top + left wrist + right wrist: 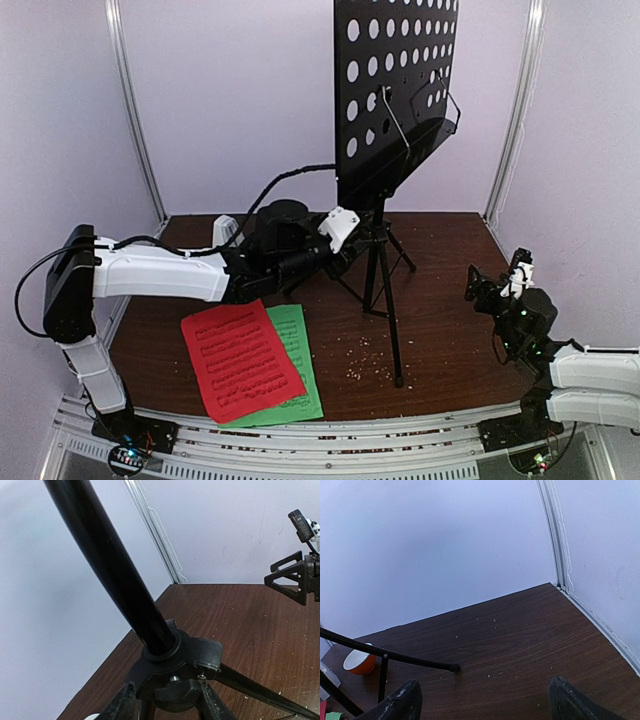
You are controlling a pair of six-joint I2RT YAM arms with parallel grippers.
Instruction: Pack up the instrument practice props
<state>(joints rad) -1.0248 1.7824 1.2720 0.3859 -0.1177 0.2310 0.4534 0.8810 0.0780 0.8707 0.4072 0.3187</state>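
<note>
The black music stand's perforated desk point(395, 90) stands high over its tripod point(390, 320) at the table's middle. My left gripper point(365, 240) is at the tripod hub. In the left wrist view its fingers point(120, 705) sit on either side of the black knob point(182, 692) under the hub, closed in on it, below the pole point(115, 565). A red page point(240, 360) lies over a green page point(295, 340) at the front left. My right gripper point(490, 285) is open and empty at the right, jaws wide point(485, 700). A white shape point(225, 230) behind my left arm may be the metronome.
A small white-and-orange bowl point(359, 662) sits beyond a tripod leg point(395, 655). Pale crumbs dot the brown table point(440, 330). White walls and frame posts point(135, 110) close in the back and sides.
</note>
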